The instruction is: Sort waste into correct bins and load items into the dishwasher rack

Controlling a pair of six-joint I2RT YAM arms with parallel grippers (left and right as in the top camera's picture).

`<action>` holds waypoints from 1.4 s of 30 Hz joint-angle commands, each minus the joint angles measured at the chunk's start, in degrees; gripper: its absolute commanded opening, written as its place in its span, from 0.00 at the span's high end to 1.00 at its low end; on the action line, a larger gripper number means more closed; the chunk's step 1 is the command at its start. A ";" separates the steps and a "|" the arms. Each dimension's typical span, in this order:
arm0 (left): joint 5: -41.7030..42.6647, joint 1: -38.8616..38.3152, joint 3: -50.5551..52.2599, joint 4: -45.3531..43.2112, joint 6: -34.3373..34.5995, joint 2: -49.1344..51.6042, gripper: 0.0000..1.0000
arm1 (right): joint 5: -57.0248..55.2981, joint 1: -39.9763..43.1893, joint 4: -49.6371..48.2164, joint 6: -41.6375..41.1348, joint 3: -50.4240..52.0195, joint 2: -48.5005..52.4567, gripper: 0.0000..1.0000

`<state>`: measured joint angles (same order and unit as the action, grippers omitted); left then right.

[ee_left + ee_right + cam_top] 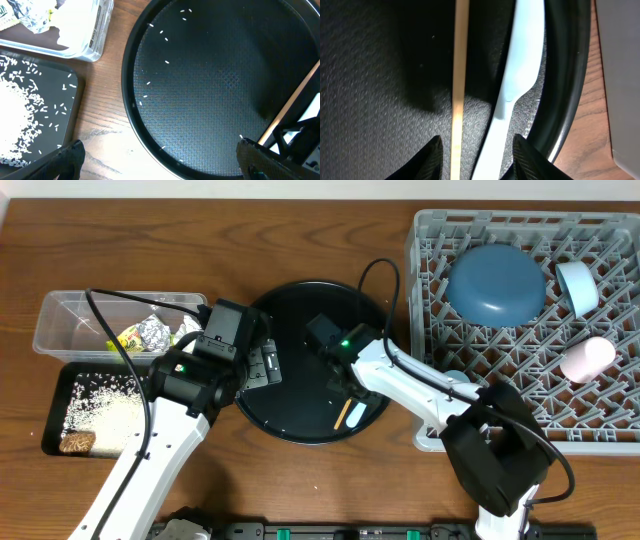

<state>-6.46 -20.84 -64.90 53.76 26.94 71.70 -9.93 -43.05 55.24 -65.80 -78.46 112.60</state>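
Overhead: round black tray (300, 320) sits mid-table. Dishwasher rack (430, 240) is at its 3 o'clock. In the rack: dark blue bowl (497, 282) twd 11 o'clock, light blue cup (578, 287) twd 1 o'clock, pink cup (587, 358) on its side at 3 o'clock.

Clear tub (60, 330) is at the round tray's 9-10 o'clock, holding foil ball (152, 332), yellow-green wrapper (130, 338) & white paper (185, 330). Shallow black tray (58, 385) lies just beside the tub, at 8 o'clock. It holds a rice heap (105, 410), w/ brown lump (76, 442) in its 7 o'clock corner.

Right gripper (348, 392) is low over the round tray's 5 o'clock edge, where chopstick (341, 415) & spoon (357, 415) lie side by side. Right wrist view: jaws abt half apart, straddling both pieces. A thin gap shows btw one finger (427, 160) and the chopstick (460, 75). The other finger is right at the spoon (520, 60) handle; can't tell if touching. Nothing lifted; both pieces lie flat on the tray, spoon nearest the rim.

Left gripper (258, 365) is at the round tray's 9 o'clock rim, jaws fully wide, nothing btw them. Left wrist view: loose rice grains (166, 62) are scattered over the round tray (210, 115), mostly twd its 9-12 o'clock side. Tub corner (95, 30) is at 11 o'clock of the view, shallow tray w/ rice at 8-9 o'clock, chopstick (295, 100) slanting in at 3-4 o'clock.
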 commanded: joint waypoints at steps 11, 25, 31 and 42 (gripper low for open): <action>-1.09 -0.09 0.28 0.17 -0.35 0.17 0.02 | 0.39 2.95 -0.79 -5.53 2.89 0.04 0.64; -1.09 -0.09 0.28 0.17 -0.35 0.17 0.02 | 0.96 2.10 -6.56 -11.13 9.53 0.04 0.75; -1.09 -0.09 0.28 0.17 -0.35 0.17 0.02 | 1.31 2.10 -9.09 -11.04 11.19 0.04 0.86; -1.09 -0.09 0.28 0.17 -0.35 0.17 0.02 | 0.09 3.39 -9.20 -1.03 8.94 -2.38 0.99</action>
<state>-6.44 -20.84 -64.90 53.76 26.94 71.70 -8.88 -40.66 45.74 -71.85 -69.41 110.59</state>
